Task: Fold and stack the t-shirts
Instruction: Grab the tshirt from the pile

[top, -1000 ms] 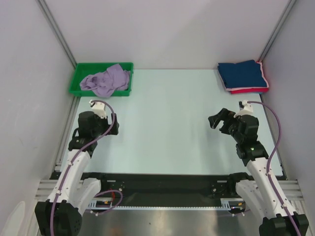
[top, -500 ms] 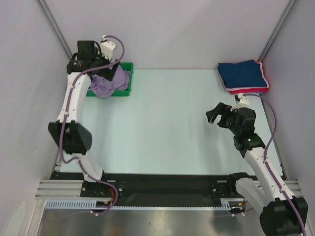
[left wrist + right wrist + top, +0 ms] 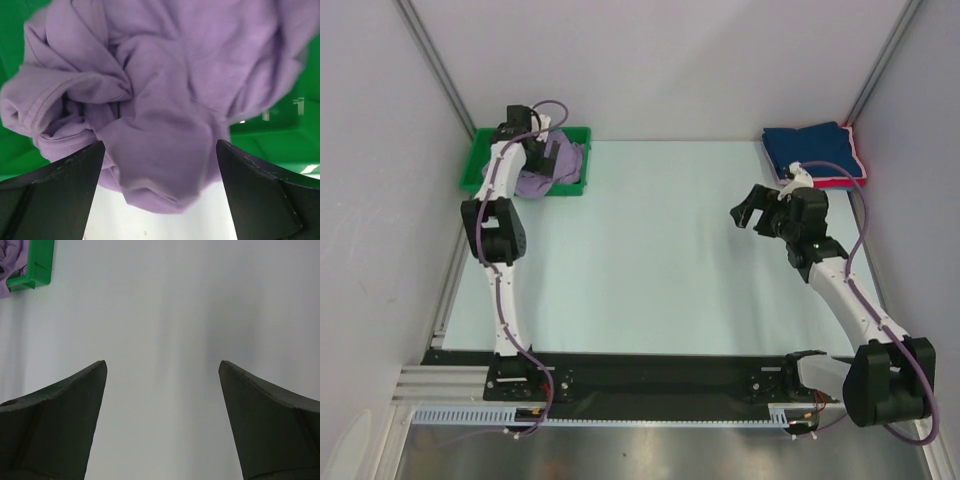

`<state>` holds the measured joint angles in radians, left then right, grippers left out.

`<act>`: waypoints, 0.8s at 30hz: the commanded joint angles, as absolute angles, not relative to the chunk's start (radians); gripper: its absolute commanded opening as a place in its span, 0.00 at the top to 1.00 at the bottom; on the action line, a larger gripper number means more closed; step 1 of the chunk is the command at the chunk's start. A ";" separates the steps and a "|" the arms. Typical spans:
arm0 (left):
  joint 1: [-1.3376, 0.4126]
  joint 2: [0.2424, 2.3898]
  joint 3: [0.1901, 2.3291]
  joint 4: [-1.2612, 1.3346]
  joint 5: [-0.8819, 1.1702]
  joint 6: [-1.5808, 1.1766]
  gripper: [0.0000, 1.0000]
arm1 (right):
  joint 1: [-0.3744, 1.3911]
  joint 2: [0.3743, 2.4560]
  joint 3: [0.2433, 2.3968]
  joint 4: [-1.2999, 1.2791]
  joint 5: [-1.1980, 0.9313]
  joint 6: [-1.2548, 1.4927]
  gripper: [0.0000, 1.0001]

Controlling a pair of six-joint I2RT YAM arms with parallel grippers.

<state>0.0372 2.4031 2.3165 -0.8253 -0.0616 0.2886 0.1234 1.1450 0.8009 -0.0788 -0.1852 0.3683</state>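
Item 1. Crumpled pale lavender cloth t-shirt (image 3: 563, 163): lies bunched and unfolded in the green plastic tray (image 3: 474, 172) at the far left corner of the table (image 3: 650, 260). One edge of the cloth hangs over the tray's near rim. In the left wrist view a stitched sleeve hem shows at the left of the heap (image 3: 165, 75).

Item 2. Left pincer (image 3: 544, 150): arm stretched to the far left corner, pincer above the tray and pointing down at the lavender t-shirt. The two dark fingers (image 3: 60, 180) stand wide apart and clamp nothing. The cloth fills the space between and beyond the fingertips, directly ahead of the opening. Whether the tips touch the cloth cannot be told.

Item 3. Folded navy blue cloth t-shirt (image 3: 810, 150): at the far right corner of the table, lying flat on top of item 4.

Item 4. Folded pink-red cloth t-shirt (image 3: 842, 183): under the navy one, only its near and right edges showing.

Item 5. Right pincer (image 3: 749, 207): over bare table in the far right part, near the folded stack but apart from it, on its near left side. Fingers (image 3: 55, 410) wide apart, holding nothing. It is well apart from the lavender t-shirt, which shows with the tray only in the top left corner of the right wrist view
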 commanded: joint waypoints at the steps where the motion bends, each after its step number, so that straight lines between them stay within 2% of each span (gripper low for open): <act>1: 0.077 2.378 2.355 -0.807 -0.072 0.250 0.00 | 0.130 1.172 0.870 -0.075 -0.225 0.354 0.00; 2: 0.080 2.375 2.346 -0.808 -0.057 0.253 0.00 | 0.133 1.184 0.876 -0.084 -0.224 0.353 0.00; 5: 0.083 2.344 2.300 -0.802 0.018 0.239 0.40 | 0.135 1.181 0.884 -0.094 -0.218 0.342 0.00; 6: 0.083 2.335 2.286 -0.802 0.035 0.238 0.74 | 0.135 1.177 0.881 -0.098 -0.210 0.339 0.00; 7: 0.083 2.310 2.278 -0.801 0.060 0.230 0.94 | 0.137 1.175 0.881 -0.103 -0.204 0.336 0.00; 8: 0.083 2.295 2.269 -0.796 0.072 0.223 1.00 | 0.137 1.167 0.879 -0.106 -0.201 0.336 0.00; 13: 0.081 2.205 2.232 -0.836 0.142 0.224 1.00 | 0.137 1.137 0.887 -0.118 -0.178 0.321 0.00; 17: 0.080 2.047 2.224 -0.870 0.248 0.222 0.99 | 0.137 1.106 0.894 -0.104 -0.202 0.342 0.00; 24: 0.022 1.566 2.083 -0.912 0.434 0.252 1.00 | 0.181 1.040 0.928 -0.080 -0.334 0.365 0.00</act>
